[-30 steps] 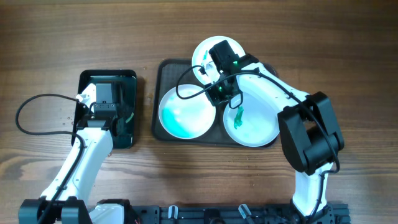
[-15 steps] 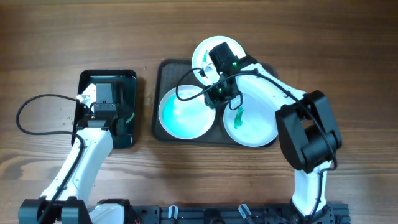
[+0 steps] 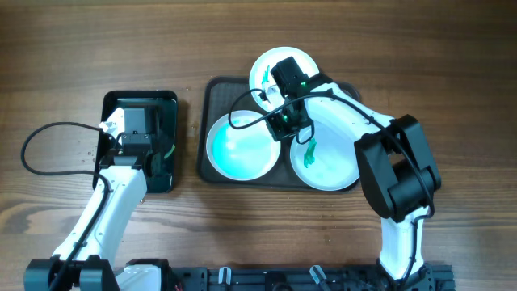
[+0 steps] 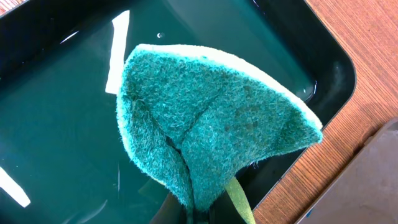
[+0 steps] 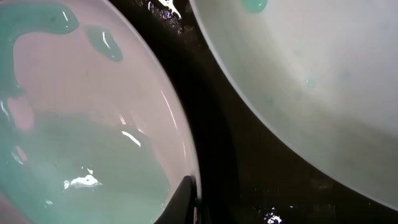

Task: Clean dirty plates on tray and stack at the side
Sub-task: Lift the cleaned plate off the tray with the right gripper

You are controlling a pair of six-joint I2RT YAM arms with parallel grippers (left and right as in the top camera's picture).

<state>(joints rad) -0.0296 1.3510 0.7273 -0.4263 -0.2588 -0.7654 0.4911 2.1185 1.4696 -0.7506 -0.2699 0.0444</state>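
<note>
The dark grey-brown tray (image 3: 215,90) holds three white plates. The front left plate (image 3: 234,149) is filled with teal liquid, the right plate (image 3: 338,162) has a green smear, and the back plate (image 3: 269,65) lies partly under my right arm. My right gripper (image 3: 284,124) is at the left plate's right rim. In the right wrist view my right gripper (image 5: 193,208) pinches that plate's (image 5: 74,124) rim, with the right plate (image 5: 311,93) across a strip of tray (image 5: 217,143). My left gripper (image 4: 199,216) is shut on a green sponge (image 4: 211,124).
The glossy black tray (image 3: 113,101) holding water stands at the left, and my left gripper (image 3: 159,158) holds the sponge over it. That tray's rim (image 4: 329,62) and wooden table (image 3: 363,32) show beside it. A black cable (image 3: 36,141) loops at the far left.
Almost nothing has moved. My right arm has shifted very slightly at the plate's rim. The left arm and sponge are still.
</note>
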